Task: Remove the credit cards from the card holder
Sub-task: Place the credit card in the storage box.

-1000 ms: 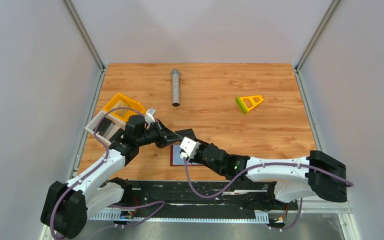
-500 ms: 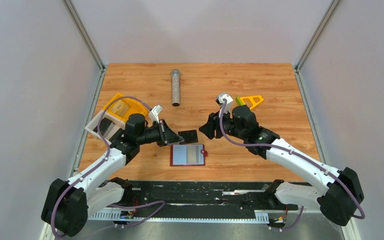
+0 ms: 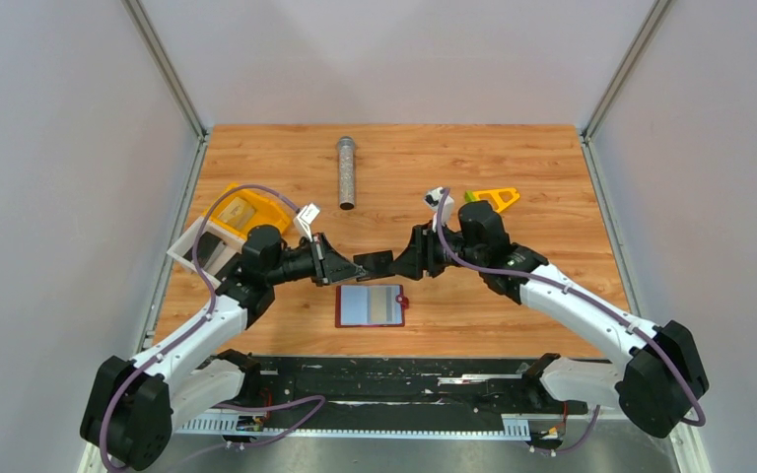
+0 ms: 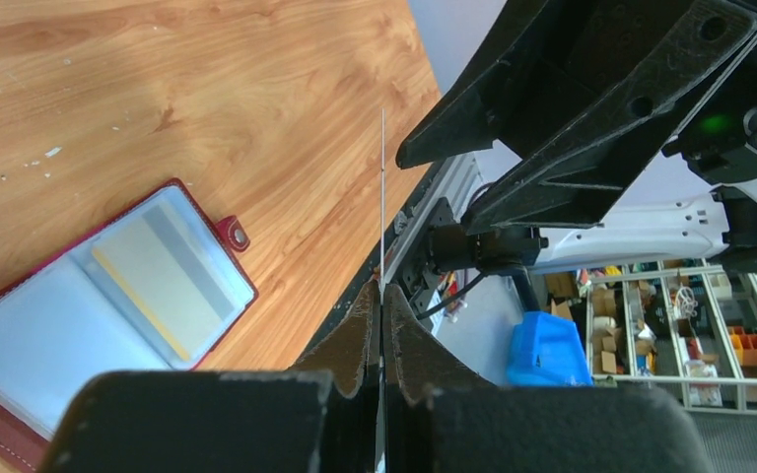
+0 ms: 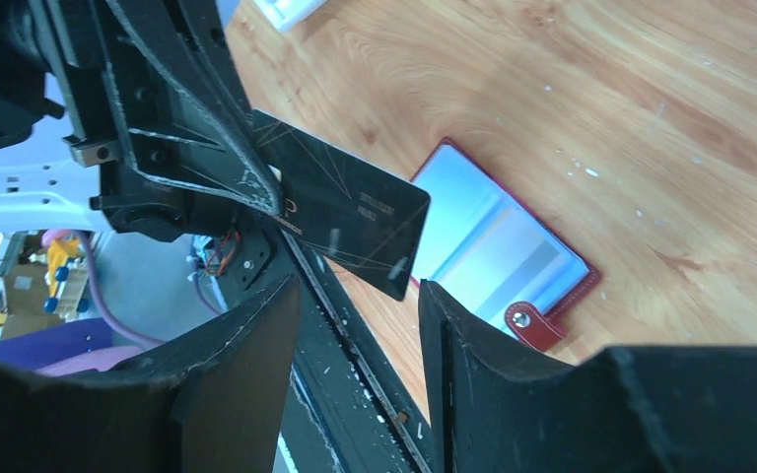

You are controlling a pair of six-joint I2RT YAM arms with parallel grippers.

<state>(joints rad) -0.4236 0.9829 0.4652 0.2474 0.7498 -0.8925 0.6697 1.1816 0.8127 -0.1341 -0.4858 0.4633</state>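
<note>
While your left gripper [image 3: 352,264] holds the dark grey-black credit card [image 3: 375,261] up off the wooden table [image 3: 532,168], you look to be midway through a handover of the first card. Its jaws are pressed together on the card's near end: in the left wrist view the card [image 4: 382,197] shows edge-on as a thin line rising from between the closed fingertips [image 4: 360,330]. Below and a little to the right, the card holder [image 3: 371,305] lies open and flat on the wood. The tan-gold card [image 3: 386,304] sits in its right-hand pocket beside the snap tab, so by my reading that one is not yet taken out. On the far side of the raised card, your right gripper [image 3: 401,264] faces the left one with its jaws partly open and nothing in them. In the right wrist view the card's free corner [image 5: 394,266] sits just at the mouth between the two fingers [image 5: 256,345], and I cannot tell whether it touches either. The next move calls for sliding those jaws further over the free end and squeezing before the left lets go. A thin card pinched only at a corner could swivel or drop.
</note>
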